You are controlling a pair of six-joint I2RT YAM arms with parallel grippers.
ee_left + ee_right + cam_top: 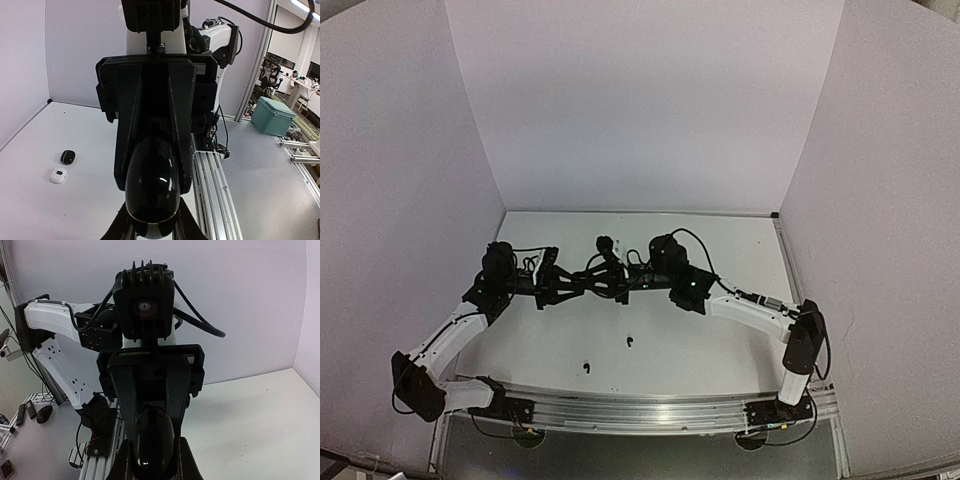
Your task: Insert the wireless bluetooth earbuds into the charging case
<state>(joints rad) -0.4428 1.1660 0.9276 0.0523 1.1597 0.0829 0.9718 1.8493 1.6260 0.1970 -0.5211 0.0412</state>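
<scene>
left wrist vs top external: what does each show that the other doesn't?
Left wrist only: the glossy black case close up, a green bin off the table, and a small white case I can't pick out from above. Top external only: two black earbuds loose on the table near the rail. Both: the left gripper and right gripper facing nose to nose mid-table.

This is a robotics lab. A left arm [445, 340] and a right arm [760, 310] are bolted to an aluminium rail [640, 410] at the edge of a white table [720, 340], which is boxed in by plain pale panels [640, 100]. Beyond the rig are a grey floor [265, 175], a teal storage bin [272, 116], an office chair [270, 75], desks [299, 82] and a strip ceiling light [306, 6].
</scene>
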